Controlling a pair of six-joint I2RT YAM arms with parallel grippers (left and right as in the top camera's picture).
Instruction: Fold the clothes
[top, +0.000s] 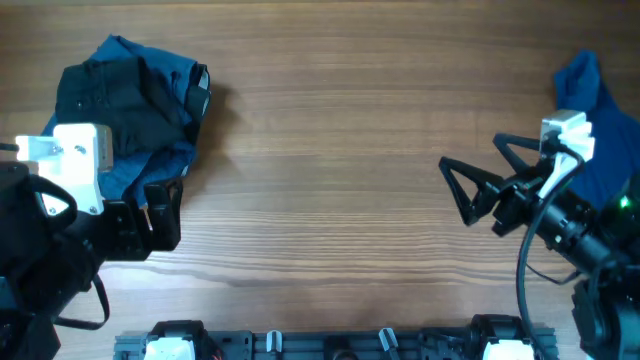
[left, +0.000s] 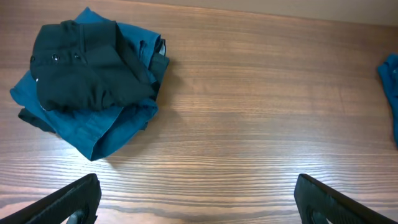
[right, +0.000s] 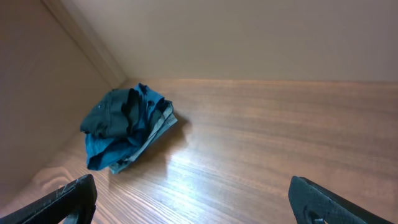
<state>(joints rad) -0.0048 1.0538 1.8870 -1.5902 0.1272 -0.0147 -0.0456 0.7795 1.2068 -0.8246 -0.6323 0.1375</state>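
Observation:
The clothes lie in two places on the wooden table (top: 330, 150). A crumpled pile (top: 135, 105) at the far left has a dark buttoned garment (left: 87, 71) on top of a blue one (left: 102, 127); the right wrist view shows the same pile (right: 127, 127). A second blue garment (top: 600, 130) lies at the right edge, and its edge shows in the left wrist view (left: 389, 93). My left gripper (top: 170, 212) (left: 199, 202) is open, just in front of the pile, holding nothing. My right gripper (top: 452, 192) (right: 193, 202) is open over bare wood, left of the blue garment.
The arm bases and a mounting rail (top: 330, 345) run along the table's near edge. In the right wrist view a pale wall (right: 249, 37) stands behind the table.

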